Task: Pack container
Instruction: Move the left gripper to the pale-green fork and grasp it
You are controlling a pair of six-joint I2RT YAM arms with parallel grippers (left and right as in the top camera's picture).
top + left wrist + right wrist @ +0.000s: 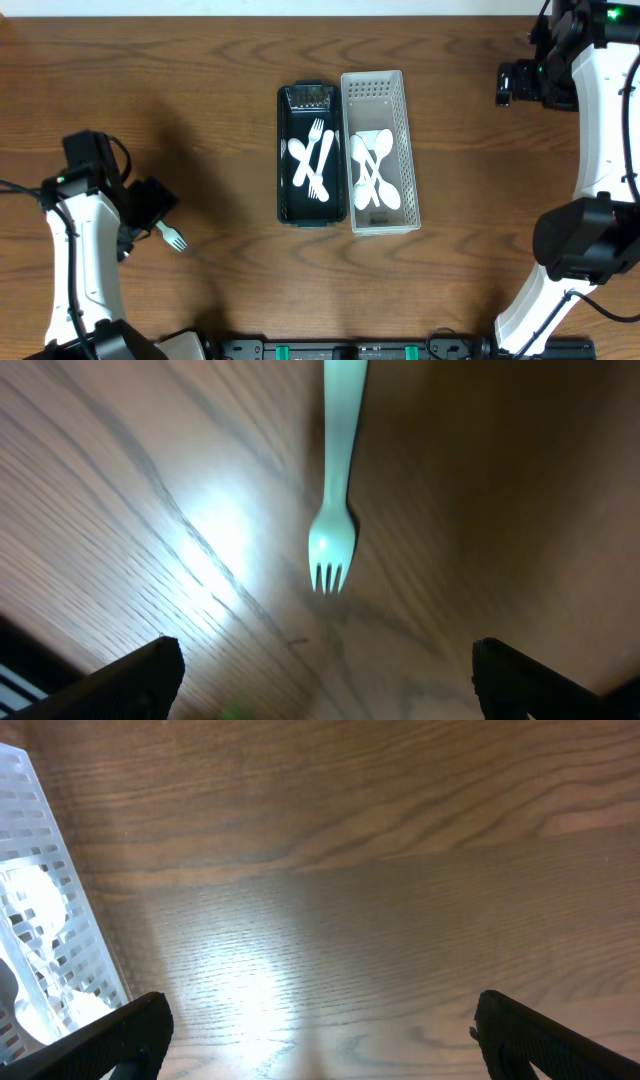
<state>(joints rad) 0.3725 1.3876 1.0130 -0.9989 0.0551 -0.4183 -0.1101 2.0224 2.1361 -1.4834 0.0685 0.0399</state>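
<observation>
A white plastic fork (174, 238) lies on the wooden table at the left; in the left wrist view the fork (334, 490) points its tines toward the camera. My left gripper (150, 205) hovers just above it, open and empty, its fingertips wide apart (325, 675). A dark tray (285, 150) at the centre holds white forks. A white perforated basket (404, 130) beside it on the right holds white spoons; its wall shows in the right wrist view (45, 890). My right gripper (512, 82) is open and empty over bare table at the far right (320, 1035).
The dark tray and white basket stand side by side, touching. Bare wooden table lies between the left fork and the tray. The right arm's base (585, 240) sits at the bottom edge, right of centre.
</observation>
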